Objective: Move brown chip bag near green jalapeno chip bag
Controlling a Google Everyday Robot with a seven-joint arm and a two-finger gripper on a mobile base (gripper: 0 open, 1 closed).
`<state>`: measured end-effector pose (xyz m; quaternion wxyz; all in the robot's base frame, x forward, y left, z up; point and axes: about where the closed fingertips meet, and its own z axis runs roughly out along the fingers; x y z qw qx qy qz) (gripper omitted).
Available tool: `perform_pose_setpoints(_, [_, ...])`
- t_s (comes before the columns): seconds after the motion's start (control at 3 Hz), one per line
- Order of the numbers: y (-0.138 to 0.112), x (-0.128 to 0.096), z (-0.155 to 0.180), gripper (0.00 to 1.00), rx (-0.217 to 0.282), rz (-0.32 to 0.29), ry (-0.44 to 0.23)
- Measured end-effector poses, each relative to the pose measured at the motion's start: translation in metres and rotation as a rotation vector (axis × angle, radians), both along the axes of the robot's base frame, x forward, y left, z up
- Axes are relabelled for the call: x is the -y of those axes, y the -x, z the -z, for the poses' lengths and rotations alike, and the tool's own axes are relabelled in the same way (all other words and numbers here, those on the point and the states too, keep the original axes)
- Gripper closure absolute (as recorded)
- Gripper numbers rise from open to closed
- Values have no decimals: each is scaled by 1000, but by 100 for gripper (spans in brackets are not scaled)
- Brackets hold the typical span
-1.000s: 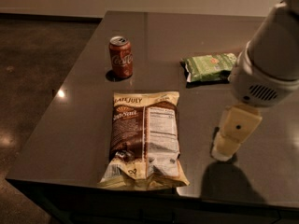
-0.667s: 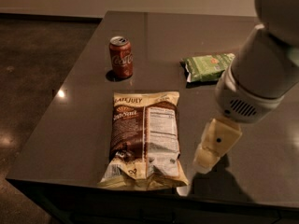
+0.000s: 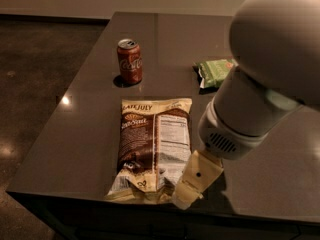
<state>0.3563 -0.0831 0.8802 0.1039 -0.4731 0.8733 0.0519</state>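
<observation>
The brown chip bag [image 3: 152,146] lies flat on the dark table [image 3: 85,134], label side up, near the front edge. The green jalapeno chip bag [image 3: 215,71] lies farther back and to the right, partly hidden by my arm. My gripper [image 3: 187,194] hangs from the big white arm, low over the table at the brown bag's front right corner, touching or just above its edge.
A red soda can [image 3: 130,60] stands upright at the back left of the brown bag. The table's front edge runs just below the bag, and its left edge drops to a dark floor [image 3: 35,74]. My arm [image 3: 265,69] covers the right side.
My arm and gripper have moved left and toward the front, from right of the brown bag to its front right corner. The bags and can have not moved.
</observation>
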Motion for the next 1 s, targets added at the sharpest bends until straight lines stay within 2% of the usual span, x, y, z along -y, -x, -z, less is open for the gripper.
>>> perform_pose_setpoints(0.33, [10,-19,12,0,-6,7,-31])
perform_pose_setpoints(0.67, [13,-32,20,16,1,-4,-55])
perform_pose_setpoints(1.0, [6,-38,22,40,21,-7,-71])
